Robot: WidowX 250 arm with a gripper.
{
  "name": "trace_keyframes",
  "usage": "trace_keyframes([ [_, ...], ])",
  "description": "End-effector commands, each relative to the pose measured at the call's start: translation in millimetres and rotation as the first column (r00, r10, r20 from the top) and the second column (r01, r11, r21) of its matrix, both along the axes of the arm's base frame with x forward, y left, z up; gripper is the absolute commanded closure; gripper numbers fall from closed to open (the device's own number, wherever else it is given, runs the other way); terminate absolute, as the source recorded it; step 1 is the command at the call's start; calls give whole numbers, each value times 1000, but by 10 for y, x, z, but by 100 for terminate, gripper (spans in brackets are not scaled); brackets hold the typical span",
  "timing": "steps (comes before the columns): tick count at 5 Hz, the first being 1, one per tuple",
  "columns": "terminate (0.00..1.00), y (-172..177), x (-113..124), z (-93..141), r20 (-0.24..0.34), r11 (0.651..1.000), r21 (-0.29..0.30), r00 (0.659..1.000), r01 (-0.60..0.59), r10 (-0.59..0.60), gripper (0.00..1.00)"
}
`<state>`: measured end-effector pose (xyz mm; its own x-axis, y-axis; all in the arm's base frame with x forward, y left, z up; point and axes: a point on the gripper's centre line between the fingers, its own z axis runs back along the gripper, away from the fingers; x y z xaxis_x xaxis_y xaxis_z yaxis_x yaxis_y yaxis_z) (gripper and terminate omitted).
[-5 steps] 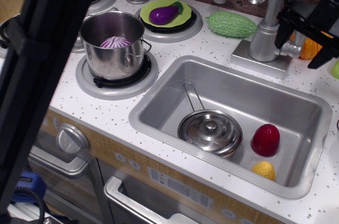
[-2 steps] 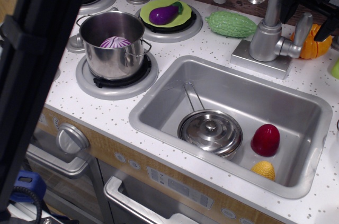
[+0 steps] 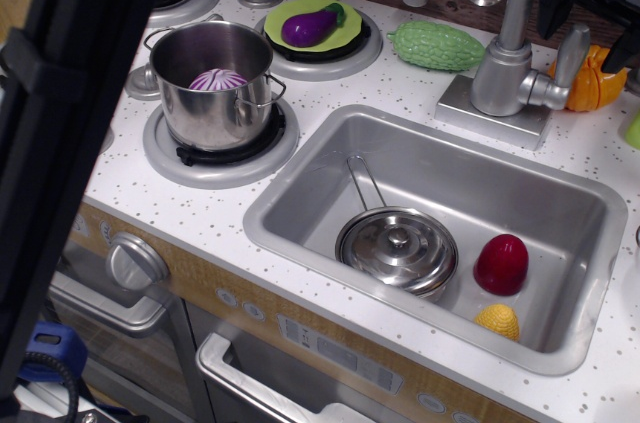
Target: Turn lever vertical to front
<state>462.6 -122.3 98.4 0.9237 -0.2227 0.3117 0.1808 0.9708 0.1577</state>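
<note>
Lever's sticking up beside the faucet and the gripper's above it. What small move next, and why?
Probably lower the gripper straight down over the lever. The handle stands upright, untouched, and the dark fingers hang apart from it just above, so nothing can push it forward yet.

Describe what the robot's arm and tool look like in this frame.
Only the tool shows, at the top right edge above the lever: matte black, angular, with two dark prongs pointing down. No markings or coloured parts are visible on it. A black cable curves at the top edge nearby. The broad black bar along the left is blurred; whether it belongs to the robot is unclear.
</note>
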Motion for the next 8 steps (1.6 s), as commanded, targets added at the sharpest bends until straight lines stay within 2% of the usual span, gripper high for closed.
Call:
trace_keyframes([
  [1,0,41,145,283,59,999,-40,998,2,1,0],
  [2,0,5,162,290,49,998,-58,999,-13,16,100],
  [3,0,5,144,253,44,996,-82,999,-28,32,100],
  [5,0,-118,-62,84,28,986,-111,992,-121,125,100],
  [6,0,-163,-145,-2,-4,978,-90,982,-187,187,100],
  [8,0,-154,-297,-110,-99,955,-131,962,-268,256,100],
])
